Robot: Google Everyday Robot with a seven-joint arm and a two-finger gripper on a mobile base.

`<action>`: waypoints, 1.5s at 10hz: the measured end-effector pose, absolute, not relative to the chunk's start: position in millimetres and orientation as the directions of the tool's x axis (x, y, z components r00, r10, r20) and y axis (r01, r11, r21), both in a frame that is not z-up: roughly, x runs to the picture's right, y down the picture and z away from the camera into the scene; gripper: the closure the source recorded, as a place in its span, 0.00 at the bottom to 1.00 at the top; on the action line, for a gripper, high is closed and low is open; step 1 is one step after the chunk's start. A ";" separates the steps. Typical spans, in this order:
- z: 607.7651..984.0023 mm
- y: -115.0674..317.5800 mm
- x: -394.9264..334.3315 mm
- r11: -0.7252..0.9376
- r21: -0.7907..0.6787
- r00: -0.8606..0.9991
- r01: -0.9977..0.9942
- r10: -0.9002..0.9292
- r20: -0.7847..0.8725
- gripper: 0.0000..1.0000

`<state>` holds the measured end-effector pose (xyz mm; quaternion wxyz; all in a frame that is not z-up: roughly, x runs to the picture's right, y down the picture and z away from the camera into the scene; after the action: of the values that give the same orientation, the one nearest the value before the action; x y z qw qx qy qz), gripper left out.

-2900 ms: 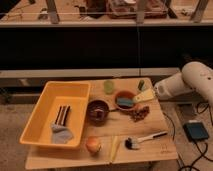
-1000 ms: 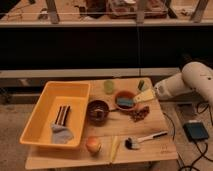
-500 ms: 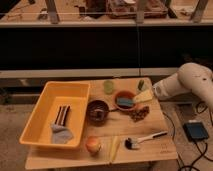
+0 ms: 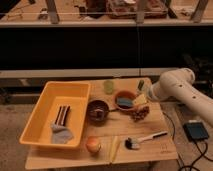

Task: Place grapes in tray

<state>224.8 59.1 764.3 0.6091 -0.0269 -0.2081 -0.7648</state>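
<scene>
The grapes (image 4: 141,113), a small dark reddish-brown bunch, lie on the wooden table to the right of centre, just right of a brown bowl. The tray (image 4: 47,102), a large yellow bin, stands on the table's left side and holds a dark striped object (image 4: 61,115) and a grey cloth (image 4: 61,134). My gripper (image 4: 141,86) is at the end of the white arm (image 4: 177,92), which reaches in from the right. It hovers above the table's back right, behind and above the grapes and apart from them.
A brown bowl (image 4: 98,110) stands at the centre. A second bowl with blue contents (image 4: 124,100) is beside it. A green cup (image 4: 108,86) is behind them. An orange-yellow fruit (image 4: 93,144), a yellow strip (image 4: 114,148) and a brush (image 4: 145,139) lie at the front. A blue box (image 4: 195,131) sits on the floor at the right.
The arm has shifted slightly to the left over the table's right edge. The grapes, tray and other objects have not moved.
</scene>
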 end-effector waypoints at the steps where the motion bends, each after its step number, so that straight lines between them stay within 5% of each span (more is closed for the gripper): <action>1: 764.4 59.7 225.6 -0.171 0.285 -0.256 0.943 -0.920 0.296 0.20; 5: 770.4 60.3 230.9 -0.147 0.264 -0.232 0.953 -0.917 0.325 0.20; 10: 850.1 91.1 256.4 -0.033 0.139 -0.092 0.990 -0.892 0.442 0.20; 15: 878.7 111.8 272.1 0.005 0.014 -0.002 1.000 -0.911 0.413 0.20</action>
<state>272.1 111.8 878.7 0.6916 -0.1439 -0.1545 -0.6907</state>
